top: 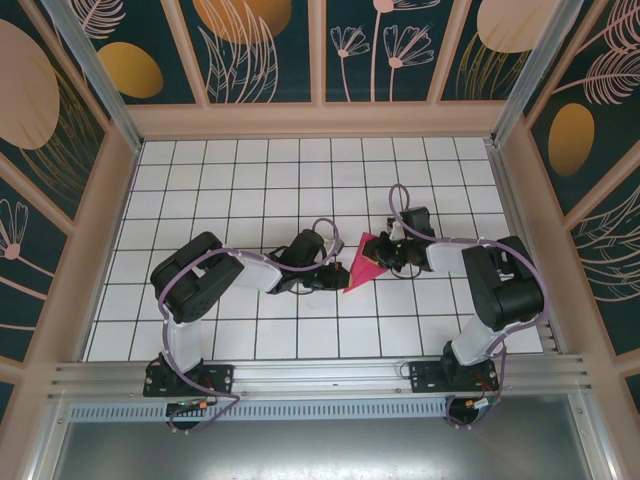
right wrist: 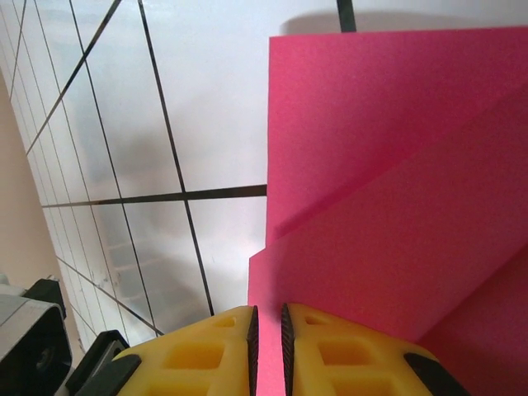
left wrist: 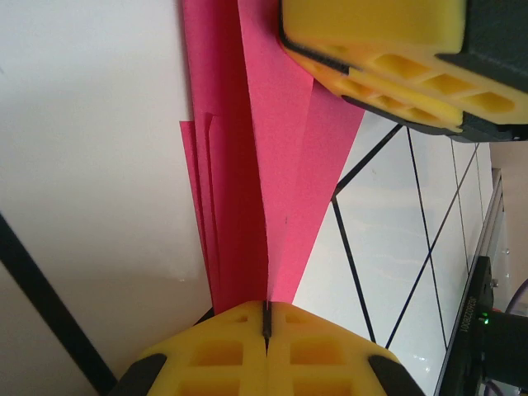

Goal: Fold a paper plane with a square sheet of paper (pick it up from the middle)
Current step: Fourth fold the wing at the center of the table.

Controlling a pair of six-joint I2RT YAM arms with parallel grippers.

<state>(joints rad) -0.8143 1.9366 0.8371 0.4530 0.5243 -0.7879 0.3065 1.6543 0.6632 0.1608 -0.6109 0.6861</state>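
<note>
The paper plane (top: pixel 362 262) is a narrow magenta-pink folded dart lying broad side up on the white grid table between the two arms. My left gripper (top: pixel 340 278) is shut on its lower pointed end; in the left wrist view the paper plane (left wrist: pixel 272 165) fans out from the left gripper (left wrist: pixel 266 318). My right gripper (top: pixel 388 258) is at the dart's wide right end. Its jaws stand a narrow gap apart, with pink paper filling that gap, in the right wrist view, where the right gripper (right wrist: pixel 266 318) faces the folded layers of the paper plane (right wrist: pixel 396 165). The right gripper's yellow fingers (left wrist: pixel 388 49) are near the paper's edge.
The white gridded table (top: pixel 250 180) is walled by a wooden frame (top: pixel 320 120) at the back and sides. An aluminium rail (top: pixel 320 375) carries both arm bases along the near edge. Purple cables loop over each arm.
</note>
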